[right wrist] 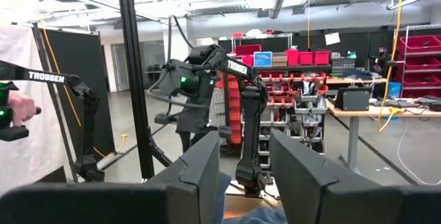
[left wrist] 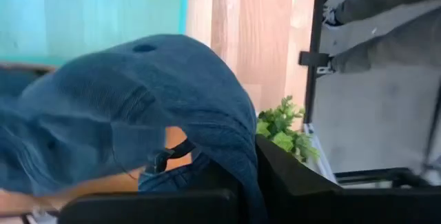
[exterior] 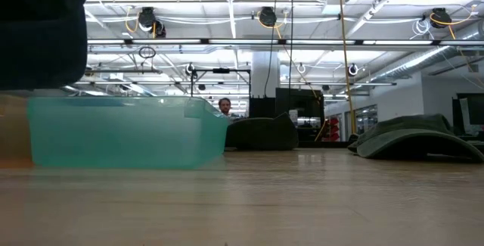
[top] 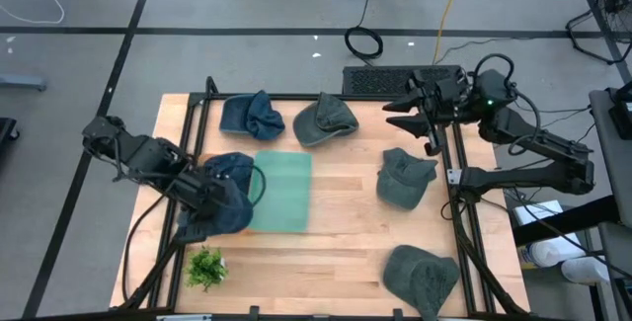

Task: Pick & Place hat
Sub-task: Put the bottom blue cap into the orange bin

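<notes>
Left hand (top: 222, 202) gripped the blue hat (top: 229, 193) at the green bin's (top: 281, 193) left edge. Looked soft, light, floppy; hold the brim or band. Right hand (top: 420, 114) waited far right, fingers apart.

**Open wood in the middle, clutter round the edges**

I see bare table (top: 341, 217) between the teal bin (top: 281, 191) and the right-hand hats, running to the near edge. The left gripper (top: 222, 202) and its blue hat (top: 229, 188) block the bin's left side. Far row: blue cap (top: 252, 116) and green cap (top: 324, 119). A plant (top: 205, 267) sits near-left; green hats (top: 405, 176) (top: 422, 277) crowd the right.
</notes>
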